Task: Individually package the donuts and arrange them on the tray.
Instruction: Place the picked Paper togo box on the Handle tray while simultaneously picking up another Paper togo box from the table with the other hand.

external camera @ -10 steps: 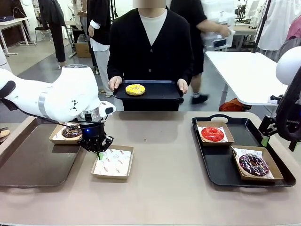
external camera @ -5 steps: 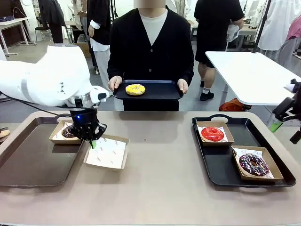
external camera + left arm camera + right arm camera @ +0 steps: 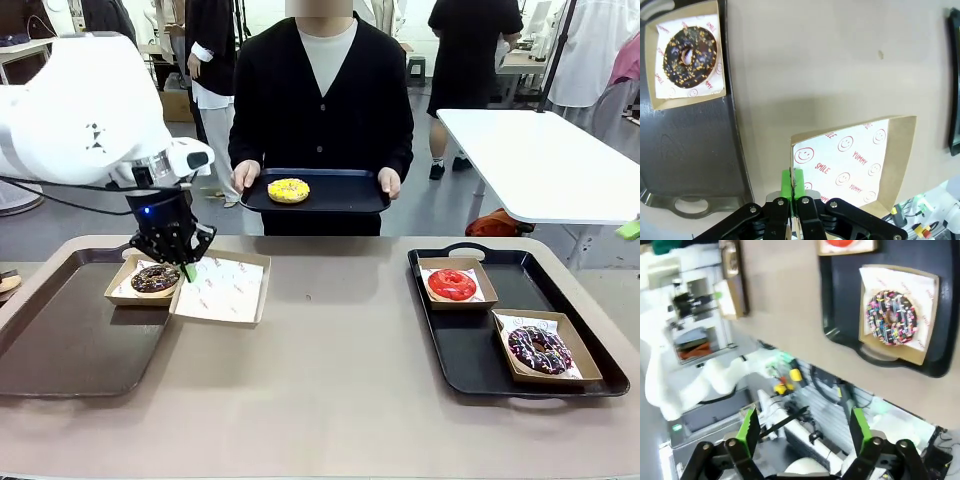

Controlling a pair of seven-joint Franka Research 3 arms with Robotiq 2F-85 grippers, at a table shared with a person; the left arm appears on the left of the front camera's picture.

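Donuts lie in four places, each flat with its hole facing up, so none has a long axis to speak of. The chocolate donut (image 3: 153, 279) with sprinkles rests in a lined box (image 3: 125, 291) on the brown tray (image 3: 60, 340) at my left. The yellow donut (image 3: 288, 190) lies on a dark tray (image 3: 340, 190) that the person (image 3: 320, 90) holds with both hands beyond the far edge of the desk (image 3: 340, 380). The red donut (image 3: 452, 285) and the purple donut (image 3: 540, 349) sit in their own boxes on the black tray (image 3: 465, 350) at my right, the red one farther from me.

My left jaws (image 3: 791, 186) are pinched tight on the rim of an empty box (image 3: 850, 165), which is tilted, its left edge lifted, just beside the chocolate donut's box. Its liner reads SMILE and YUMMY.

My right jaws (image 3: 805, 432) stand wide apart with nothing between them, off the desk's right side, with the purple donut seen beyond them.
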